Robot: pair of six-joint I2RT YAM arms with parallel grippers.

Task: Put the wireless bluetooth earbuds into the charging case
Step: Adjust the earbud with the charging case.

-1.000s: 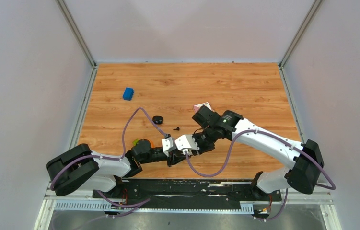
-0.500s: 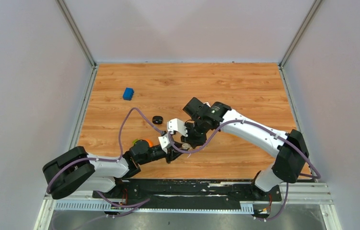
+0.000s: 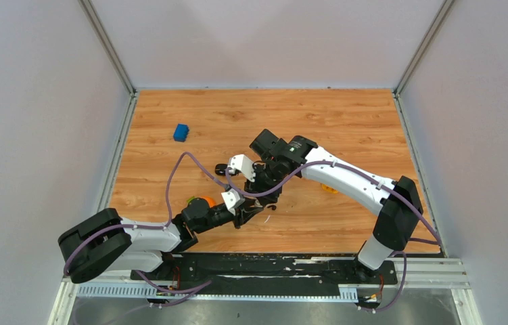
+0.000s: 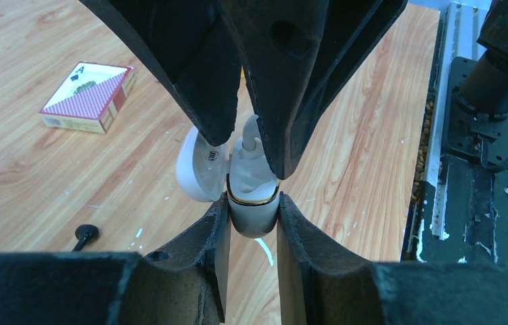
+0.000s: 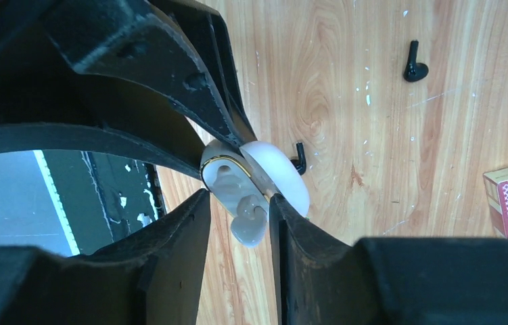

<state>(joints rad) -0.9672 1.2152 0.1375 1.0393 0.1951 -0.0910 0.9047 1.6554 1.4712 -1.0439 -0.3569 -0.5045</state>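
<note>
- Since a second ago your right arm has swung left, but the right gripper [image 5: 239,198] is still at the charging case [image 4: 254,217]. An orange-yellow piece [image 3: 330,187] that the arm covered then now shows on the table [image 3: 345,122].
- You have the case off the table, near the front edge in the middle. Its lid [image 4: 200,166] is swung open to one side and its gold rim is showing.
- A whitish piece [image 5: 247,229] stands out of the case's opening. It may be an earbud, but the view is too close to be sure.
- Your left gripper [image 4: 252,202] is clamped on the case body, one finger on each side.
- Your right gripper's jaws stand slightly apart, one on each side of the whitish piece, with a gap showing on one side of it.
- One black earbud [image 5: 413,64] lies on the wood, well apart from the case.
- A second black earbud [image 5: 298,154] lies on the table, showing just past the lid in the right wrist view.
- A playing-card box [image 4: 88,95] lies flat farther out. The overhead view does not show it.
- A black round thing [image 3: 222,168] sits just left of your right wrist.
- A blue block [image 3: 181,132] lies well apart, toward the far left.
</note>
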